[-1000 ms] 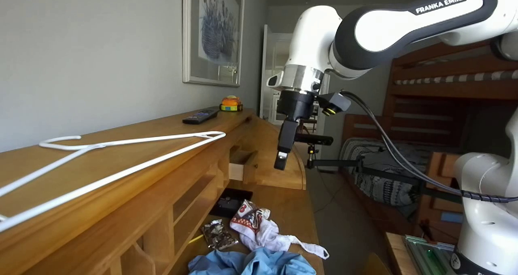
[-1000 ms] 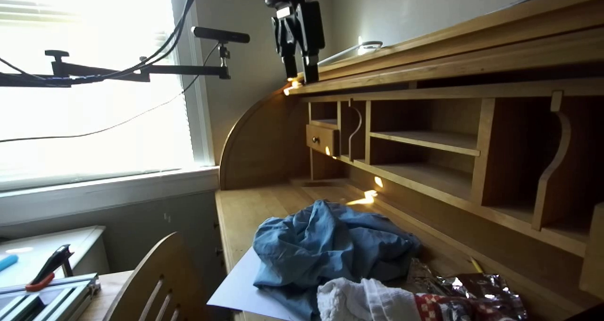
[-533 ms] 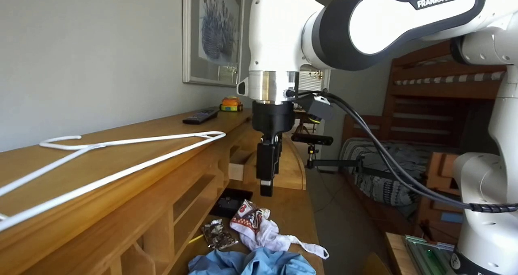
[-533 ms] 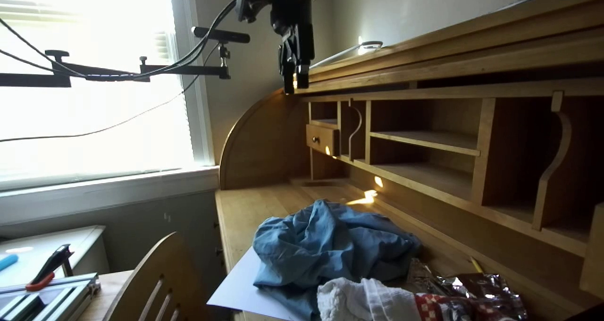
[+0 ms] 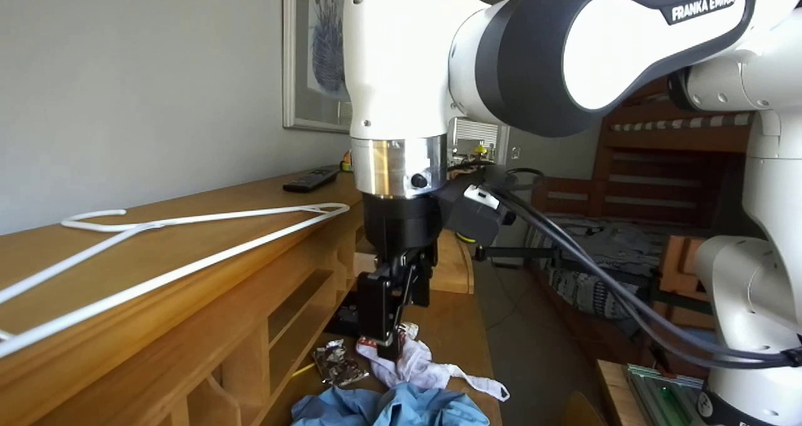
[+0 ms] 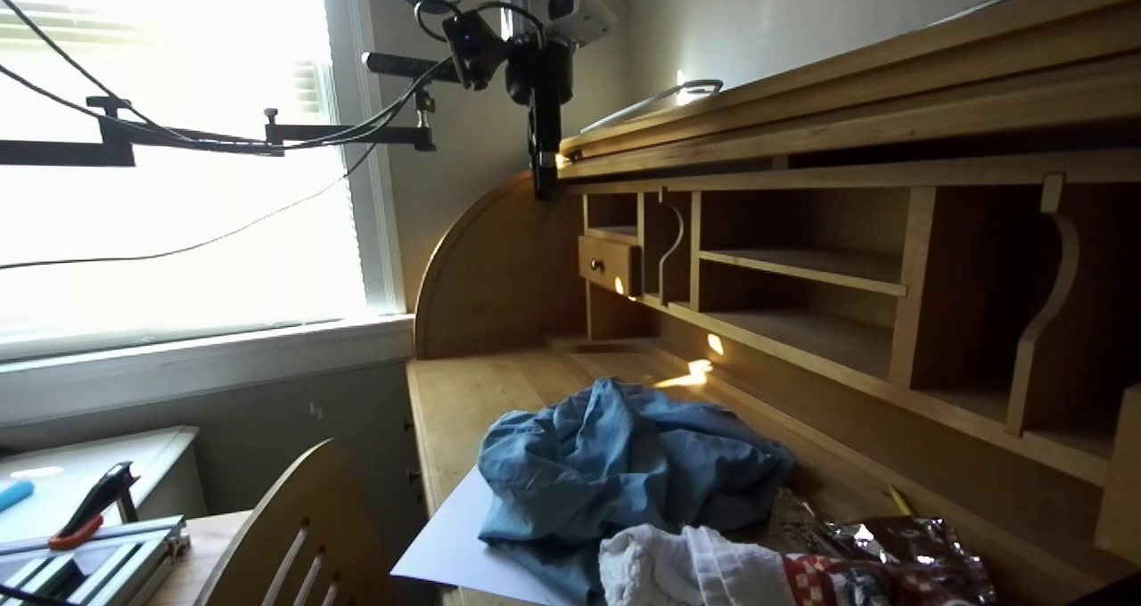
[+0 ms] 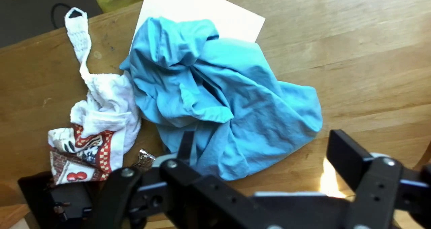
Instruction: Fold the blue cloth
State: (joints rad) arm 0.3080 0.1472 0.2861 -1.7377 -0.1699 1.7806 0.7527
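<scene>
Lowered since earlier, the end effector (image 7: 264, 143) points down over the blue cloth (image 7: 249, 97) — 2 fingers (image 7: 348, 153) apart.

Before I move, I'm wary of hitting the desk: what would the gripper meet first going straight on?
Probably the blue cloth, crumpled below the open fingers; the finger at the wrist view's right may miss it and meet the desk. Depth is unclear.

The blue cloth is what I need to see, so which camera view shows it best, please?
The wrist view: it shows the cloth from above, nearly whole, with the tool covering a bit. In an exterior view, the frame's bottom crops the cloth; in an exterior view, the towel hides part of the cloth.
</scene>
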